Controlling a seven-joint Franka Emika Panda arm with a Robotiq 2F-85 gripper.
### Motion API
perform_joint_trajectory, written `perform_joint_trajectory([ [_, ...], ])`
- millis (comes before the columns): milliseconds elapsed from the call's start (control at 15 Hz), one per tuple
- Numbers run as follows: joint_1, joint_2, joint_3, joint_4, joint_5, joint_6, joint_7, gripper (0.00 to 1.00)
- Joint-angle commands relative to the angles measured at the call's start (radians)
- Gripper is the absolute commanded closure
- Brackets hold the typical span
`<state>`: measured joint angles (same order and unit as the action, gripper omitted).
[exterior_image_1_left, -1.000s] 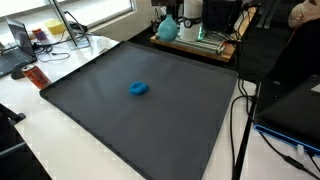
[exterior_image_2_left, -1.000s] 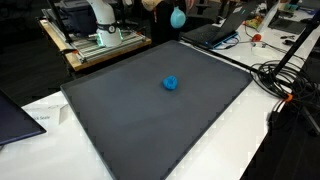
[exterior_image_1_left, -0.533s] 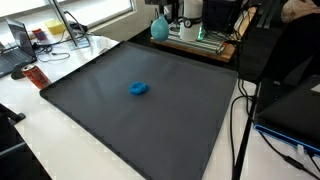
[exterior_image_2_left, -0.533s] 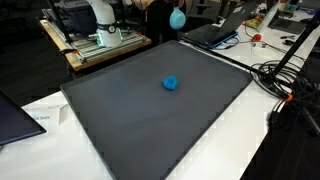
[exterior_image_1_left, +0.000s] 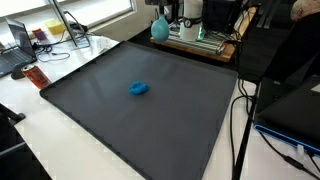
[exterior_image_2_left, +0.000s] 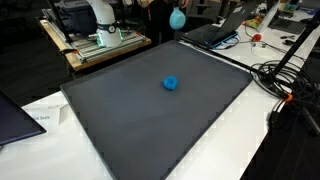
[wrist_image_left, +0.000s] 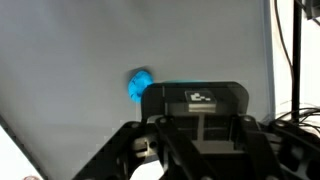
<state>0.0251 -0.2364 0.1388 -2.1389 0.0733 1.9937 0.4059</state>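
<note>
Largest of all, a white table (exterior_image_1_left: 45, 125), with a dark grey mat (exterior_image_1_left: 120, 120) covering most of its top. Beyond the far edge of the mat, a wooden board (exterior_image_1_left: 200, 47) carrying the white base of the arm. Past the far right corner of the mat in an exterior view, an open laptop (exterior_image_2_left: 222, 27), and to the right of the mat a bundle of black cables (exterior_image_2_left: 285, 85).

Above the far edge of the mat, a pale blue rounded shape (exterior_image_1_left: 160, 27). Hangs at the end of the arm, well apart from the mat's surface; held by the fingers.

In the wrist view, the black gripper (wrist_image_left: 200, 150) across the near part, looking down on the mat. Fingertips out of the picture, so cannot tell whether spread or pressed together.

Smallest, a blue lump (exterior_image_1_left: 139, 88). Lies alone near the middle of the mat, well apart from the gripper and touching nothing else.
</note>
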Motion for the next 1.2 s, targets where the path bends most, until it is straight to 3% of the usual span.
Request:
perform_joint_trajectory([
  [0, 0.01, 0.078, 0.019, 0.064, -0.033, -0.009, 0.071, 0.78],
  [400, 0.041, 0.294, 0.047, 0.234, -0.225, -0.009, 0.311, 0.78],
  [733, 0.109, 0.496, -0.005, 0.431, -0.366, -0.115, 0.407, 0.78],
  [1133, 0.19, 0.693, -0.089, 0.618, -0.445, -0.209, 0.461, 0.78],
])
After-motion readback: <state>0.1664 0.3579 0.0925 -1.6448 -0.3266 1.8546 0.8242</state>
